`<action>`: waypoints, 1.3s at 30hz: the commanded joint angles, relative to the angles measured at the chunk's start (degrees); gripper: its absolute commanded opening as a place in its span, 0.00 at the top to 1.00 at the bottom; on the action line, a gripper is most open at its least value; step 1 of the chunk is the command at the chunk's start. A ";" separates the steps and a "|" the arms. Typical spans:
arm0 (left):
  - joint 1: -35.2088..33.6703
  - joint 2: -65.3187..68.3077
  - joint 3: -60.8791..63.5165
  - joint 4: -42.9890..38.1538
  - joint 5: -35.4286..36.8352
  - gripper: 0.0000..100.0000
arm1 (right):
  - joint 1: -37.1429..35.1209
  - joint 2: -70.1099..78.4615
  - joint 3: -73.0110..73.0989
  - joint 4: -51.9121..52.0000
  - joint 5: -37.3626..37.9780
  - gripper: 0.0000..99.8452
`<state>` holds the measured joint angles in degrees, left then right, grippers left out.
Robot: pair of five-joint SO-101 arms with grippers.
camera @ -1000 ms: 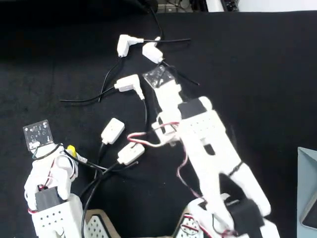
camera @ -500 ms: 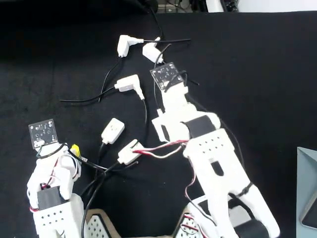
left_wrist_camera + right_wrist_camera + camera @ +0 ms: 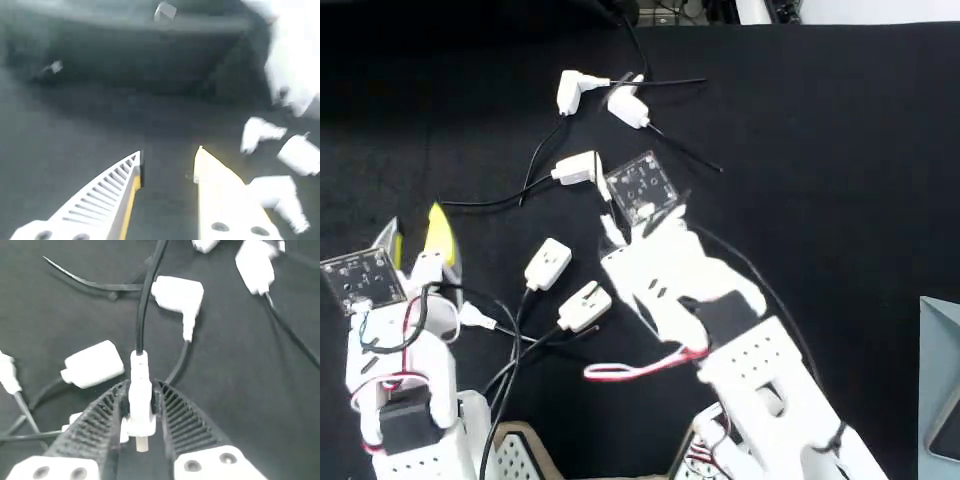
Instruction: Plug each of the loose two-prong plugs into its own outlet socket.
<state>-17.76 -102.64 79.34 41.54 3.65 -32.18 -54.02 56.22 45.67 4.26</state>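
**One plug held, three seated**

A white two-prong plug [image 3: 140, 400] is clamped between the fingers of the right gripper [image 3: 140, 386], which are closed against its sides. Its cord runs away from the wrist, and its prong end appears to point back toward it. The plug is held over the black desk [image 3: 840, 150], near one outlet socket [image 3: 548, 262] and a second socket [image 3: 585, 305]. Both sockets look unoccupied. An angled socket with a plug [image 3: 578, 168] already in it lies just beyond the gripper, and two farther plugs [image 3: 570, 90] [image 3: 628, 105] are seated in sockets of their own. The left gripper [image 3: 167, 160] has nothing between its fingers.

The task is judged to be past the halfway point. One plug has been grasped, and three connections have been made. Turning, aligning and inserting that plug are left to do, and one other loose plug is yet to be handled.
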 commanded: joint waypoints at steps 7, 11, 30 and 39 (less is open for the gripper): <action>17.01 0.44 4.97 -15.12 2.64 0.82 | -9.23 -7.60 1.89 -1.32 -0.18 0.99; 23.60 0.44 5.05 -14.24 -0.26 0.82 | -11.16 -7.25 2.51 -1.41 -0.35 0.99; 36.00 0.35 -5.41 6.68 -9.67 0.82 | -6.42 -2.33 2.59 -1.05 -0.44 0.99; 22.81 14.86 -9.10 9.23 -12.84 0.82 | 3.87 2.59 2.59 -1.67 -0.53 0.99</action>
<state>6.24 -95.43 75.74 49.80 -7.25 -30.95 -52.70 59.30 45.49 4.35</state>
